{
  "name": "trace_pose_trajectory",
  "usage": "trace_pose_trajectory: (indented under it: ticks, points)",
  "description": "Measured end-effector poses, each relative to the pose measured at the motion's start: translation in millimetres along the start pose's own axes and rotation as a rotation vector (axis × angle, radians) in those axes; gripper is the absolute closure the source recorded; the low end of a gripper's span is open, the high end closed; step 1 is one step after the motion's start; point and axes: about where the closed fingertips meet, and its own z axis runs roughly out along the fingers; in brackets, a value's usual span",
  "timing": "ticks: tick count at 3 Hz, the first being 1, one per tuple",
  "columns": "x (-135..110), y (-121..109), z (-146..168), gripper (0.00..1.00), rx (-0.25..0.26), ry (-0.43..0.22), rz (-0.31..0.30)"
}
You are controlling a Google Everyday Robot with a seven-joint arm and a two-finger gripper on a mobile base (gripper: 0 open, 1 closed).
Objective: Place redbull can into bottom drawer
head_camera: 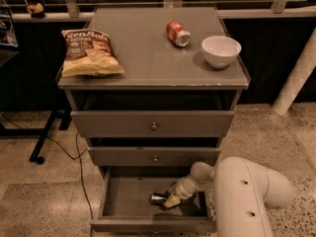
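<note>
Gripper: I see the gripper (170,200) low inside the open bottom drawer (114,204), toward the right side of it, pointing down and to the left.

Grip state: it is wide open, not closed on the can; its tip meets the can and the two shapes merge there.

Redbull can: the redbull can (157,198) is inside the bottom drawer, near the middle of the drawer floor. It seems to lie on its side, with a shiny silver end toward the left. Its right end touches the tip of the gripper.

Bottom drawer: it is pulled out toward me, with the inside open to view.

Arm: the thick white arm (247,196) comes in from the near right and bends down into the drawer.

Other drawers: the top drawer (123,124) and the middle drawer (123,157) are each pulled out a little, with a dark gap above each front, and each has a small round knob in the centre.

Cabinet top: on the grey cabinet top (148,63) a chip bag (89,52) lies at the left. A red-orange can (177,33) lies on its side at the back, a little right of centre. A white bowl (220,51) stands upright just to the right of that can, apart from it.

Floor: a black cable (80,167) runs over the speckled floor at the left of the cabinet.
</note>
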Motion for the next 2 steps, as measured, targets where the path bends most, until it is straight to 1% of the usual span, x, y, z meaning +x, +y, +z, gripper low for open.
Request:
trace_pose_trajectory:
  ticks: [1, 2]
  points:
    - [0.0, 0.0, 0.0, 0.0, 0.0, 0.0, 0.0]
    - [0.0, 0.0, 0.0, 0.0, 0.0, 0.0, 0.0]
